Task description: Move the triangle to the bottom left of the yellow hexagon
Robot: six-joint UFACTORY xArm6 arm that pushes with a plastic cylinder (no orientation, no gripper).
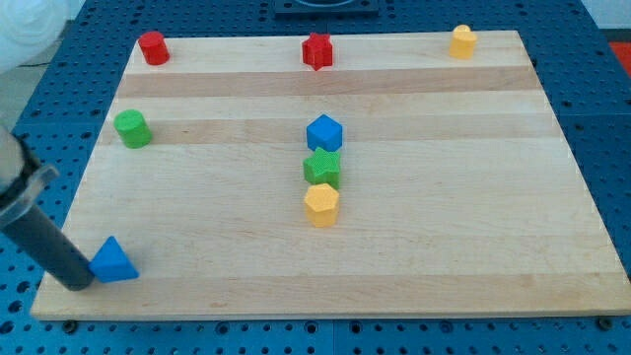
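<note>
Wooden board [444, 197], blue perforated table [606, 118]

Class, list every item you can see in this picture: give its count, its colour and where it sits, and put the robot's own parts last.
Cylinder: 1, red, board's top left corner.
Star: 1, red, top edge, middle.
Heart: 1, yellow, top right.
Cylinder: 1, green, left side.
Cube: 1, blue, centre.
Star: 1, green, just below the blue cube.
Yellow hexagon: 1, yellow, just below the green star.
Triangle: 1, blue, bottom left corner.
Board: 1, pale wood, on blue perforated table.
My tip: 1, dark, against the triangle's left side.
</note>
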